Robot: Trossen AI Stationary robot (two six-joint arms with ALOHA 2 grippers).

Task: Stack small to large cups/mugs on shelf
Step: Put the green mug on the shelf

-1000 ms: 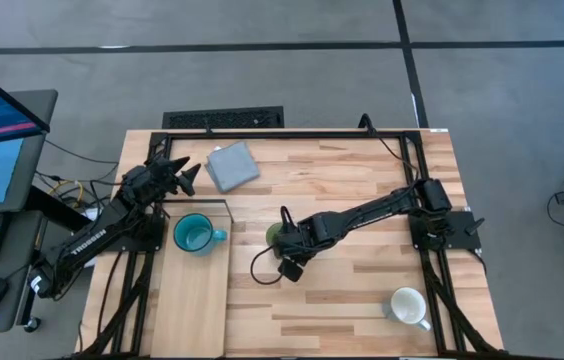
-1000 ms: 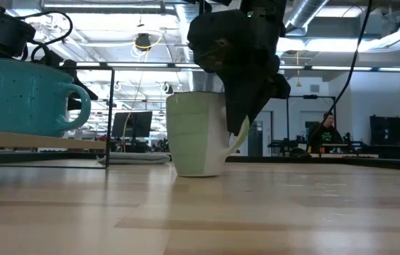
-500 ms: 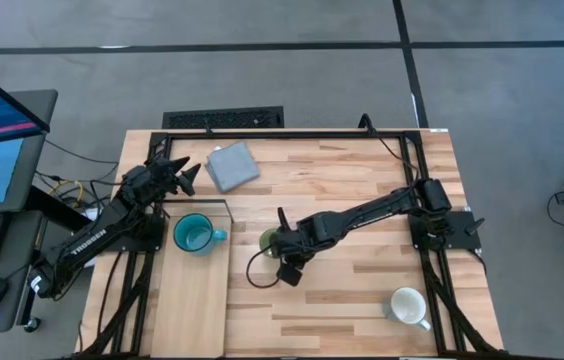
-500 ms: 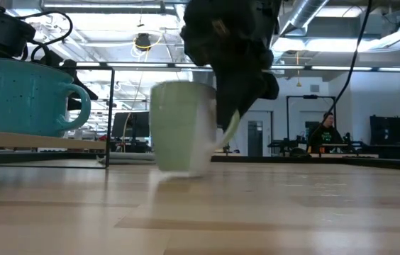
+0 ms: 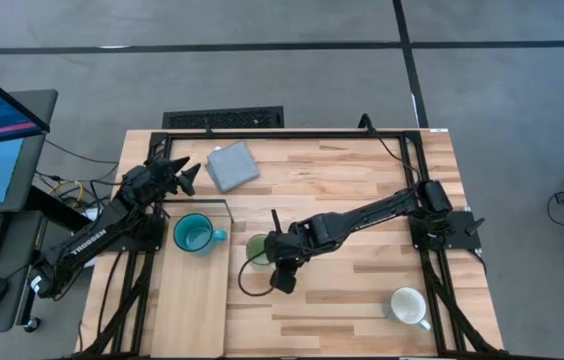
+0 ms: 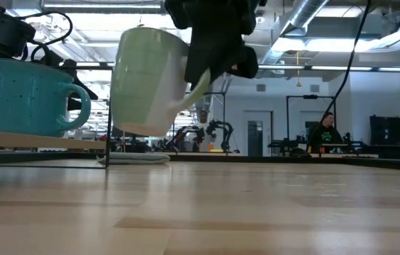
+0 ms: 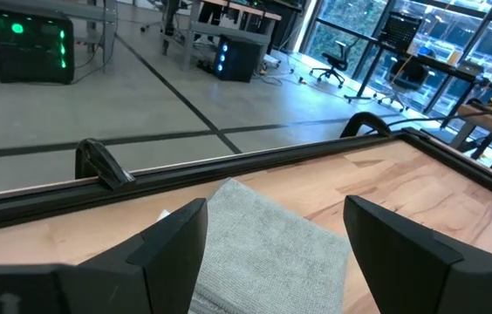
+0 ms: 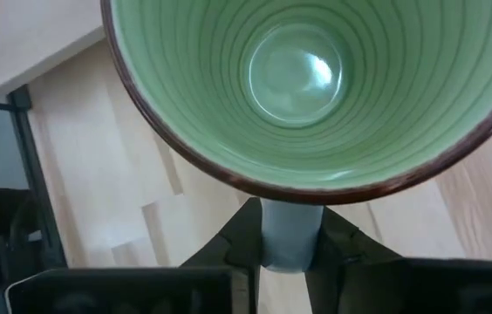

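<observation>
The light green mug [image 5: 257, 248] hangs in my right gripper [image 5: 276, 254], shut on it just right of the shelf; in the low view this mug [image 6: 147, 79] is off the table and tilted. The teal-blue mug [image 5: 194, 235] stands by its base on the pale shelf panel [image 5: 190, 300], and it shows at the left in the low view [image 6: 24, 95]. The white mug [image 5: 408, 306] stands near the table's near right corner. My left gripper [image 5: 189, 176] is open above the table's far left, near the grey pad. My right gripper pinches the green mug's handle [image 8: 290, 228] between its two fingers [image 8: 242, 234], coming from above and from the table's right. The mug is lifted clear of the table [image 6: 186, 212] and tilted, its open mouth [image 8: 303, 70] facing the wrist camera.
A flat grey-blue pad [image 5: 232, 165] lies at the far left of the table, in front of my open left fingers [image 7: 176, 244]. The shelf's thin dark frame [image 6: 108, 117] stands between the teal mug and the green one. A person [image 6: 325, 131] sits far behind the table.
My right gripper has lifted the green mug off the table and carried it toward the table's left, toward the shelf. The mug stood upright on the table a second ago; now it is in the air and tipped.
</observation>
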